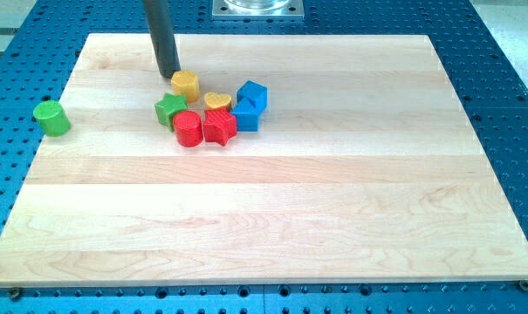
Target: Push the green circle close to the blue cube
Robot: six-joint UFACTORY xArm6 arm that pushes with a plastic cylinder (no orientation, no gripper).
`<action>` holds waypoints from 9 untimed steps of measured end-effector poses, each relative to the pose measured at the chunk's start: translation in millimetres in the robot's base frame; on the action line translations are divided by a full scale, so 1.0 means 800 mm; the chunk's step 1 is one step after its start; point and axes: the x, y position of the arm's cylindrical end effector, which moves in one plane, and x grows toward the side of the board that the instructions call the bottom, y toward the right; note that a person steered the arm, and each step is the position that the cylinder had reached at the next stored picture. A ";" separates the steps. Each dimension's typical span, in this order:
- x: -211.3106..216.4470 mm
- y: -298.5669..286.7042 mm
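My tip (168,75) rests just left of the yellow block (186,84), well apart from the green circle (51,117) and blue cube (252,93).

Eight blocks: two green (51,117) (169,109), two yellow (186,84) (216,101), two red (188,128) (219,126), two blue (253,94) (245,116).

You will find no text, label, brand, number or sign to read here. The pale wooden board (272,218) carries no print, the blue perforated table (508,78) bears no marking, and none of the small coloured blocks shows any lettering you could make out.
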 end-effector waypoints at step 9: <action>0.211 -0.158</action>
